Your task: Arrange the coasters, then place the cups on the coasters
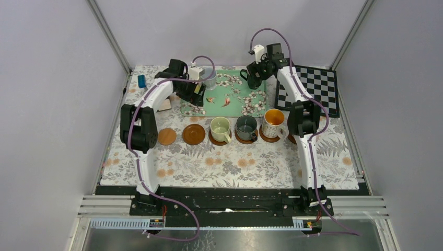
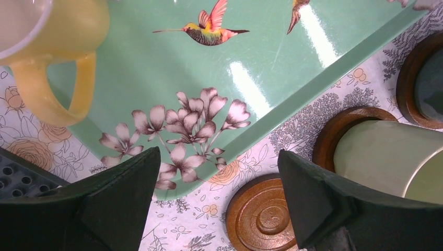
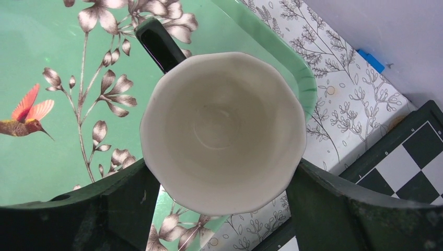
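Three cups are seated on coasters. At the tray's far right corner the black cup is gripped by the right gripper; lifting is needed. Left gripper: held wide, empty.

Green floral tray with hummingbirds — yellow mug, black mug white inside.

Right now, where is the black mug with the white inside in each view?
Top external: black mug far centre-right, at the right end of the green floral tray.
Left wrist: not in it.
Right wrist: black mug fills the centre, seen from above.
Shared landmark: that tray, in all three.
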